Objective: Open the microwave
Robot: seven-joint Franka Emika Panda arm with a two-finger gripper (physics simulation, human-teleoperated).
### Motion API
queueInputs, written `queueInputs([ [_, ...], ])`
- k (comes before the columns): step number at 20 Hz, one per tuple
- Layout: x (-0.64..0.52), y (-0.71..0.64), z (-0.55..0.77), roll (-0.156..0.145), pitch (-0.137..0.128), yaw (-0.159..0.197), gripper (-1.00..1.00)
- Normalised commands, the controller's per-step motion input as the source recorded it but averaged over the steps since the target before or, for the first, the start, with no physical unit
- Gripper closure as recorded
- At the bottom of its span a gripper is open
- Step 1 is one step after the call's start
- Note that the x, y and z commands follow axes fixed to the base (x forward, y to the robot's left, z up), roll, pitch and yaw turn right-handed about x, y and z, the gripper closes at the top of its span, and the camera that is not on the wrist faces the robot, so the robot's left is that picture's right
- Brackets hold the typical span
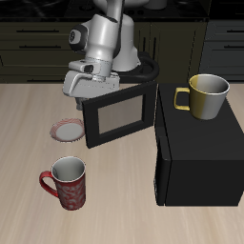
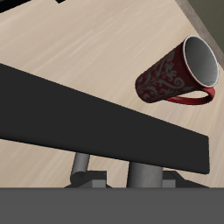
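Nearest the table's front edge stands a dark red patterned ceramic mug with a pale inside (image 1: 66, 183), upright, its handle toward the left in the exterior view; in the wrist view the same mug (image 2: 175, 72) shows on the bare wood. The light wooden table (image 1: 114, 210) carries everything here.

Beside the red mug, and well apart from it, sits the large matte black box of the microwave (image 1: 200, 157). Its door (image 1: 117, 116), black-framed with a grey window, stands swung out from the body, angled away from the front opening, so the microwave is partly open. In the wrist view the door's top edge (image 2: 96, 118) runs as a long dark band across the picture, with the grey bar handle's posts (image 2: 144, 173) just behind it.

Farther back, a small round plate with a red patterned rim (image 1: 67, 129) lies flat on the wood, near the door's free edge.

On top of the microwave rests a yellow and whitish-grey mug with a yellow handle (image 1: 206, 95), upright.

Above the door's free edge hangs the white and grey two-finger gripper (image 1: 88, 94), down at the handle. Whether its fingers are closed on the handle or apart I cannot tell: the door and the wrist hide them.

Behind it all run dark drawer cabinets with thin handles (image 1: 33, 43).
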Motion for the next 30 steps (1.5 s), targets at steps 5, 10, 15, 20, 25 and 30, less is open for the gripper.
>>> queueInputs([
  [5,-0.21,-0.03,-0.06,0.004,0.000,0.006,1.00],
  [10,-0.22,0.07,-0.01,-0.003,0.006,-0.055,1.00],
  [15,-0.28,0.18,0.05,-0.014,-0.026,-0.063,1.00],
  [20,-0.17,0.11,0.14,-0.013,-0.037,-0.043,1.00],
  [25,-0.16,0.01,0.08,-0.010,0.000,-0.063,1.00],
  [30,-0.17,-0.12,0.01,-0.031,-0.012,-0.051,1.00],
])
